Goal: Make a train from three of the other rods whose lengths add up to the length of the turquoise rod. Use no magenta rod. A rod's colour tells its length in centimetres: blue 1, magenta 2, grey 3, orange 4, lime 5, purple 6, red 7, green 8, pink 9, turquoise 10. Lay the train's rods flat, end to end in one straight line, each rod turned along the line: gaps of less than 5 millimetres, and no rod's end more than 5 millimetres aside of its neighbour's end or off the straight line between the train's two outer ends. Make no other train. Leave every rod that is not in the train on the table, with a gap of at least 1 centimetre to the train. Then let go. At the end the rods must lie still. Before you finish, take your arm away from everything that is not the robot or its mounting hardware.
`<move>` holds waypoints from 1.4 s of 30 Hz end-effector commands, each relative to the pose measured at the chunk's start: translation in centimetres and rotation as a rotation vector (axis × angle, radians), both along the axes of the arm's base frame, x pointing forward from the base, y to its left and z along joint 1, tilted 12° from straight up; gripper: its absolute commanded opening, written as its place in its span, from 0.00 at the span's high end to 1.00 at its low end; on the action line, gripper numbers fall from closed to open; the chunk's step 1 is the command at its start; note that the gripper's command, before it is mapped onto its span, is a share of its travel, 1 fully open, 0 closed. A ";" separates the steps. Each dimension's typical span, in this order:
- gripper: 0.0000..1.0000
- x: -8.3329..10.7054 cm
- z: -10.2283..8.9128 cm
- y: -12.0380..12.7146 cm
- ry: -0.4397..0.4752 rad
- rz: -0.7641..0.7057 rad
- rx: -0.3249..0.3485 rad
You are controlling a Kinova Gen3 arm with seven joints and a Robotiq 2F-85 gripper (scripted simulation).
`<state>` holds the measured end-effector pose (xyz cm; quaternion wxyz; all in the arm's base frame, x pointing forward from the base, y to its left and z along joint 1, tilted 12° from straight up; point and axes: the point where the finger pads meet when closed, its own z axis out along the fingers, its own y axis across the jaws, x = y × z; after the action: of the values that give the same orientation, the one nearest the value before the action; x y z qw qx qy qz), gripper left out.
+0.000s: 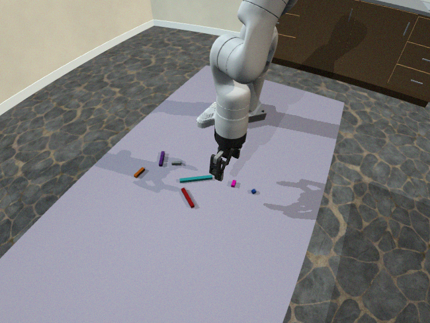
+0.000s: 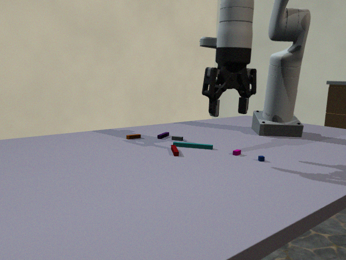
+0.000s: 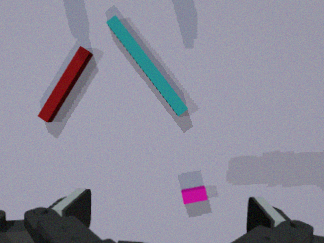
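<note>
The turquoise rod [image 1: 196,179] lies flat mid-table, also in the exterior view [image 2: 192,145] and the wrist view [image 3: 147,65]. The red rod [image 1: 187,197] lies just in front of it, seen too in the wrist view [image 3: 65,83]. The purple rod [image 1: 161,158], grey rod [image 1: 176,162] and orange rod [image 1: 139,172] lie apart to the left. The small magenta rod [image 1: 233,183] and blue rod [image 1: 253,190] lie to the right. My gripper [image 2: 228,107] is open and empty, high above the table between the turquoise rod's right end and the magenta rod [image 3: 194,194].
The arm's base [image 2: 277,126] stands on the table's far side. Brown cabinets [image 1: 364,38] stand beyond the table. The table's front right edge [image 2: 293,226] runs close to the camera.
</note>
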<state>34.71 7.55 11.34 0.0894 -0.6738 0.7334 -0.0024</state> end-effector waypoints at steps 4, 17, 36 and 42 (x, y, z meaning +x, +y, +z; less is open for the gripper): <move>0.00 0.1 -0.5 -1.5 0.026 -0.141 0.008; 0.00 0.4 -1.5 -5.2 0.091 -0.638 0.068; 0.00 0.3 -2.7 -10.1 0.174 -1.308 0.161; 0.00 0.1 -3.0 -11.7 0.203 -1.541 0.198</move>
<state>35.07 -3.14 8.71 0.0610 0.0113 0.9960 0.0650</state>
